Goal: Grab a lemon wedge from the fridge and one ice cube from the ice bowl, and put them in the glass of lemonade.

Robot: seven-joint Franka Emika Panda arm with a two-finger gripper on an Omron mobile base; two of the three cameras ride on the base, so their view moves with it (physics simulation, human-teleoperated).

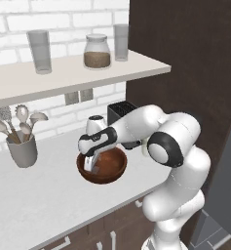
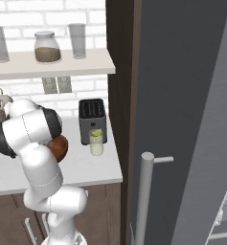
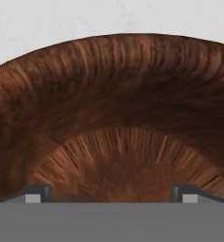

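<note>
The ice bowl (image 1: 111, 175) of dark reddish-brown wood stands on the white counter in front of the black toaster (image 1: 121, 111). My gripper (image 1: 89, 167) points down into the bowl, open, its tips low inside it. In the hand view the gripper (image 3: 111, 193) hangs close over the bowl's wooden floor (image 3: 118, 156) with nothing between the fingertips (image 3: 38, 192). The ice cube is hidden. The glass of lemonade (image 2: 96, 143) stands in front of the toaster (image 2: 92, 117), with a yellow-green lemon wedge (image 2: 96, 133) at its top. The grey fridge (image 2: 182, 95) rises at the right.
A grey utensil cup (image 1: 22, 149) stands at the counter's left. A shelf (image 1: 63, 75) above holds two tall glasses and a lidded jar (image 1: 97, 52). The fridge's silver bar handle (image 2: 143, 196) juts out near the counter's right end, next to a dark brown cabinet panel (image 2: 119, 72).
</note>
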